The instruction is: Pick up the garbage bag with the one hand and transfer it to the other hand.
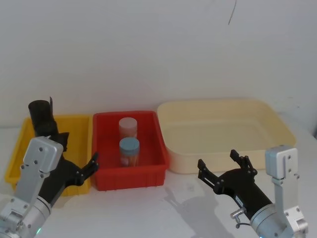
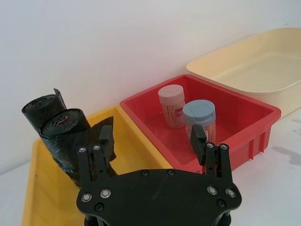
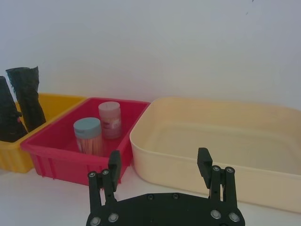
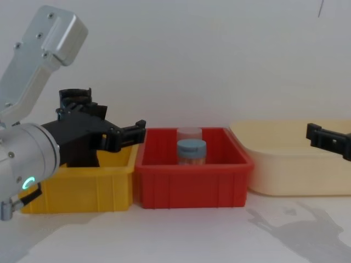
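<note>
- progress: nothing done yet as far as can be judged; pickup and handover both remain.
- the thick matte black wrinkled plastic garbage bag roll (image 2: 66,136) stands roughly upright at the far end of the shallow yellow plastic bin (image 1: 74,119), free of any grip. a slimmer black roll with a ragged flared top (image 2: 41,105) is just behind it, touching or nearly so.
- the black two-fingered left gripper (image 2: 151,135), on the arm with the green light, hangs over the near part of the yellow bin with fingers spread wide, aimed to the right of the bag; looks short of contact.
- the black two-fingered right gripper (image 1: 217,159) is low over the white table (image 1: 148,213) in front of the wide cream plastic tub (image 1: 277,130), fingers spread, holding nothing, well apart from the bag.
- between yellow bin and tub: a glossy red plastic bin (image 1: 148,174) with two round jars, one pink-lidded (image 1: 128,126), one blue-lidded (image 1: 129,151).
- handling guess: the creased film should give under the fingers; the tight roll probably keeps its shape.
</note>
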